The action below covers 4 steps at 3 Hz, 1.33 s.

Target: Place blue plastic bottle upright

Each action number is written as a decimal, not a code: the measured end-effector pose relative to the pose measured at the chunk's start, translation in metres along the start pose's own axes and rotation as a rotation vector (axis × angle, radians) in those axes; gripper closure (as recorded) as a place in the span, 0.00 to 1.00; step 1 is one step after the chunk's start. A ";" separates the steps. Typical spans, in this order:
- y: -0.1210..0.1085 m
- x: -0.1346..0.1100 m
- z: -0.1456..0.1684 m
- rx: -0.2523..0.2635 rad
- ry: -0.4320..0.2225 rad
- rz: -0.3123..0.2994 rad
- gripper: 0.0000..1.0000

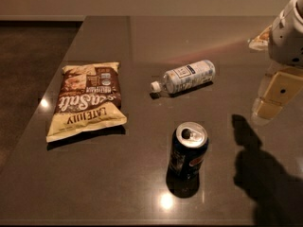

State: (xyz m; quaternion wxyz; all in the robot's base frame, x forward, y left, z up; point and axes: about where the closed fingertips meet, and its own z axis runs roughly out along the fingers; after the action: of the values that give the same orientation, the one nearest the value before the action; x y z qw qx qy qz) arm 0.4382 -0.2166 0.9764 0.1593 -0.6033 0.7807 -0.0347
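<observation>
The blue plastic bottle is clear with a white-and-blue label. It lies on its side near the middle of the dark table, with its white cap pointing left. My gripper hangs from the white arm at the right edge. It is raised above the table, well to the right of the bottle and apart from it. It holds nothing that I can see.
A dark blue soda can stands upright in front of the bottle. A brown-and-cream chip bag lies flat at the left. The arm's shadow falls at the front right. The table's left edge borders the floor.
</observation>
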 end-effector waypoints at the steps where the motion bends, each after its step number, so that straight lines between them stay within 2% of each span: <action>1: 0.000 0.000 0.000 0.000 0.000 0.000 0.00; 3: -0.042 -0.021 0.033 -0.038 -0.043 -0.049 0.00; 4: -0.071 -0.041 0.056 -0.064 -0.058 -0.102 0.00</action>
State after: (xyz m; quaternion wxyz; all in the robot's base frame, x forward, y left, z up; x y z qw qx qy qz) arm 0.5294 -0.1892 0.9493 0.1607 -0.6479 0.7446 -0.0001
